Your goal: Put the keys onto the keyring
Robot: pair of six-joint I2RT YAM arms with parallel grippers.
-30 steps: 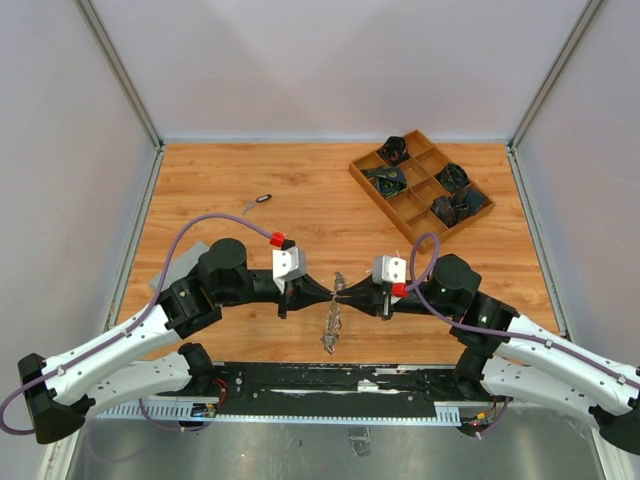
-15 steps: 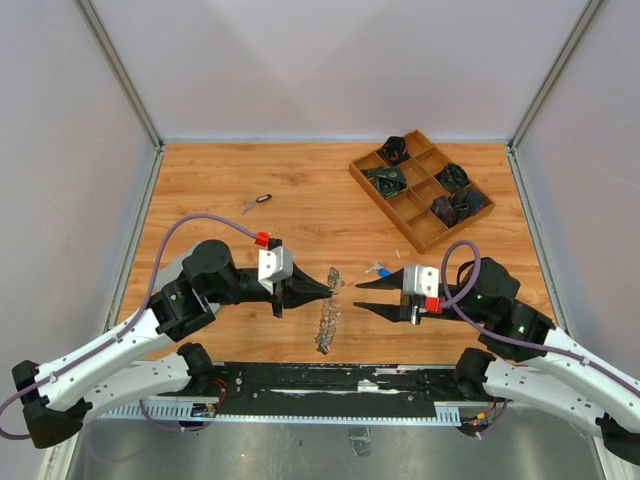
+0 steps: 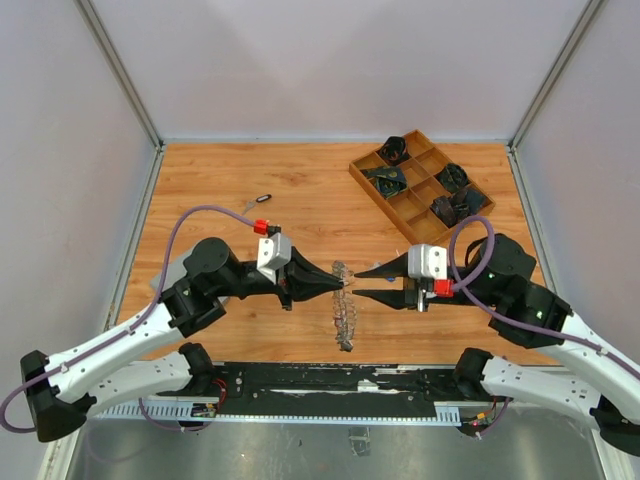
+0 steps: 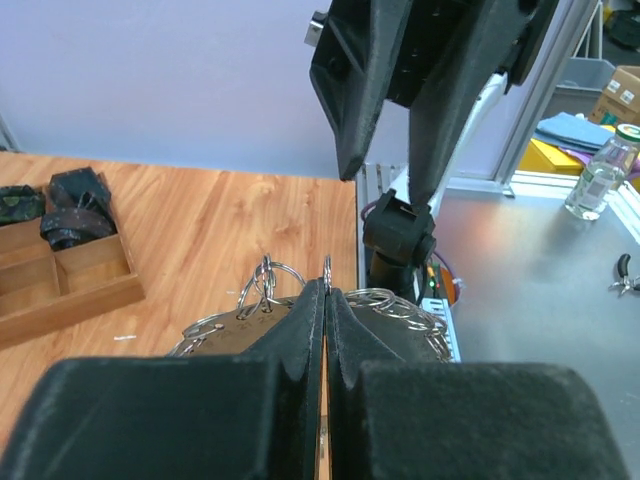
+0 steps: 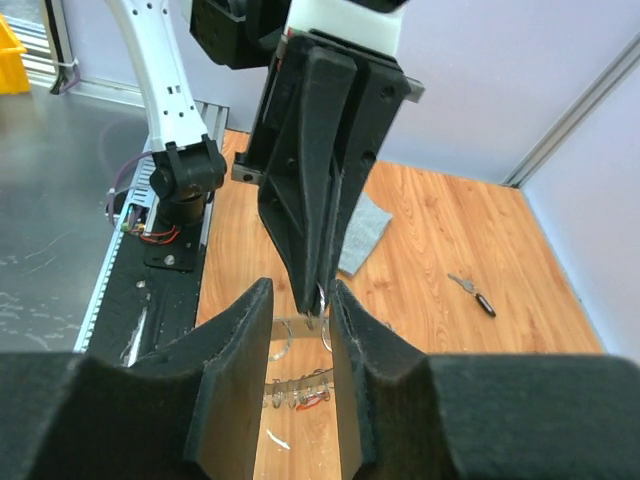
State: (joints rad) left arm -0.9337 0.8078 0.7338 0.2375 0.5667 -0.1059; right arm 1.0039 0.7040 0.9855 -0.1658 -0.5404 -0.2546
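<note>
The counter (image 3: 250, 190) is orange-brown with a straight wood-grain plank pattern. The keyring (image 3: 346, 312), at centre of the top view, is silver with a brown flat part. On the left gripper (image 3: 342, 285) and right gripper (image 3: 358, 283) the fingers (image 3: 312, 282) are matte black. Each wrist block (image 3: 272, 255) is white with a red tab (image 3: 261, 227). The cables (image 3: 190, 225) are purple. The arm links (image 3: 110, 350) are white with black joints. The compartment tray (image 3: 382, 200), upper right, is mid-brown wood with dark contents. The loose key (image 3: 257, 202), upper left, is silver with a black tag. The cloth (image 5: 362, 235) is grey. The enclosure walls (image 3: 320, 70) are pale lilac-grey.
</note>
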